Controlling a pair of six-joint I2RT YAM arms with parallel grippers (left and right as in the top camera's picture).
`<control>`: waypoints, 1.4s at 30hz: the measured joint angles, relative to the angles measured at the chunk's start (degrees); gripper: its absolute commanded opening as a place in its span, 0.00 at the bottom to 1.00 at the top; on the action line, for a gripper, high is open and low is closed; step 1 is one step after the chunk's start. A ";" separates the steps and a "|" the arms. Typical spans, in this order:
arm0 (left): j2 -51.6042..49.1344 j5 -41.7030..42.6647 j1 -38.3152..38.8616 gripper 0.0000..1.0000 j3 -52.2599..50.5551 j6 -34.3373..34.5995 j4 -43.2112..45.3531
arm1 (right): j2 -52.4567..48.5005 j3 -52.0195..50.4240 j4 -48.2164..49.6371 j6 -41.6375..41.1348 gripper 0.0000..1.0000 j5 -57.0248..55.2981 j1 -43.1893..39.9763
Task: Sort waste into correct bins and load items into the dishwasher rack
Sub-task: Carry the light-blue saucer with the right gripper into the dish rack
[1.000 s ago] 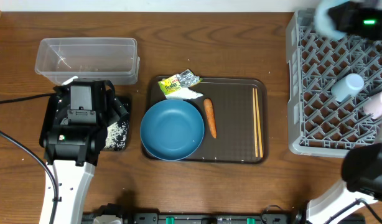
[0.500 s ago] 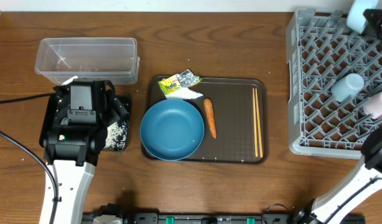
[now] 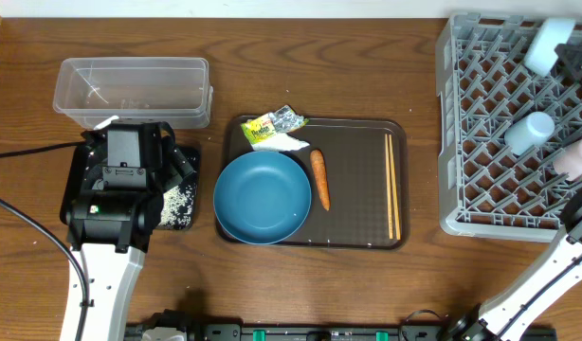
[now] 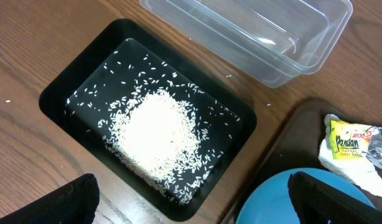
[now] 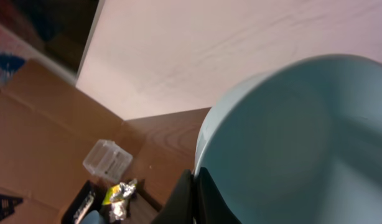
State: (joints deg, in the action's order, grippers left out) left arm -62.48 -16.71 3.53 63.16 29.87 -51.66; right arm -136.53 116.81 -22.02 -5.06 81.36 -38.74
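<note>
My right gripper (image 5: 196, 190) is shut on the rim of the small light-blue bowl (image 5: 290, 143), which hangs over the far right corner of the grey dishwasher rack (image 3: 481, 180); overhead the bowl (image 3: 547, 44) shows there. A light-blue cup (image 3: 529, 132) lies in the rack. My left gripper (image 4: 194, 211) stands open above the black tray (image 4: 60, 93) holding the rice heap (image 4: 155, 134), beside the clear tub (image 4: 259, 31). On the brown serving tray (image 3: 362, 204) sit the dark-blue bowl (image 3: 263, 197), carrot (image 3: 319, 178), wrapper (image 3: 272, 123), tissue (image 3: 281, 143) and chopsticks (image 3: 393, 185).
The left arm (image 3: 116, 194) covers most of the black tray from above. The right arm (image 3: 533, 294) rises along the table's right front corner. A blurred pale pink shape (image 3: 577, 156) lies at the rack's right edge. A cable (image 3: 26, 223) runs at the left.
The right gripper carried the light-blue bowl rightward along the rack's far edge, then slightly nearer. The left arm has not moved.
</note>
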 measured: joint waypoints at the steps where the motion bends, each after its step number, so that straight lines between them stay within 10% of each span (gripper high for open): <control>1: 0.00 0.00 0.00 1.00 0.00 0.00 0.00 | 0.02 0.00 0.00 -0.50 0.03 0.04 -0.48; 42: 0.00 0.00 0.00 1.00 0.00 0.00 0.00 | -1.14 0.02 -7.30 -2.60 0.04 -3.67 -2.03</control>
State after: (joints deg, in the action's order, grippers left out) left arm -62.48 -16.71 3.53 63.16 29.87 -51.66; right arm -137.67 116.84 -29.32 -7.66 77.69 -40.77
